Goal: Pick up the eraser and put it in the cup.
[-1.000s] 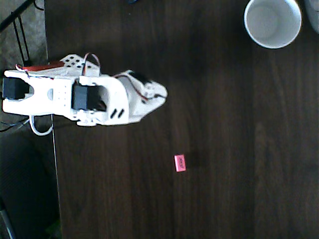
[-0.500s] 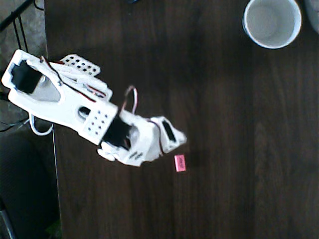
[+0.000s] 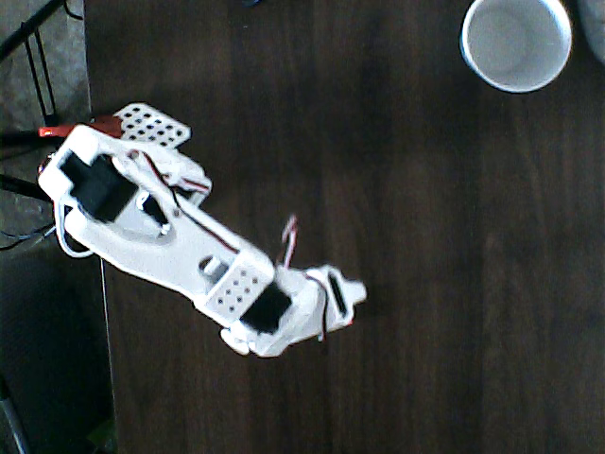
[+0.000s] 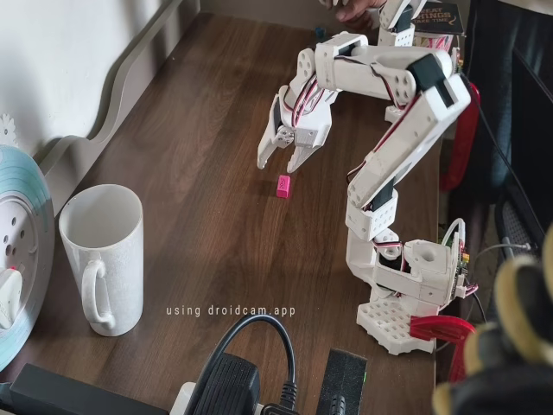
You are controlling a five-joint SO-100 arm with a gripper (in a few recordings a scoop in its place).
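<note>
In the fixed view, a black plug (image 4: pixel 229 389) and its cable sat nearest, at the bottom edge. Just past it on the left stood the white cup (image 4: pixel 102 258), upright on the dark wooden table (image 4: pixel 199 147), handle facing near. On the right was the arm's white base (image 4: pixel 415 281), with a red clamp handle (image 4: pixel 441 327) beside it.

Farther back, the white arm reached left and down. A second ago, in the overhead view, the arm was folded near its base, and half a second ago its tip was just beside the eraser. Now the gripper (image 4: pixel 283 158) hung right above the eraser (image 4: pixel 282 186), not touching it, with its fingers spread apart and nothing between them. In the overhead view the gripper (image 3: pixel 342 299) covered the eraser.

The small pink eraser lay flat, its long side pointing near to far. It was well apart from the cup (image 3: pixel 516 43).
</note>
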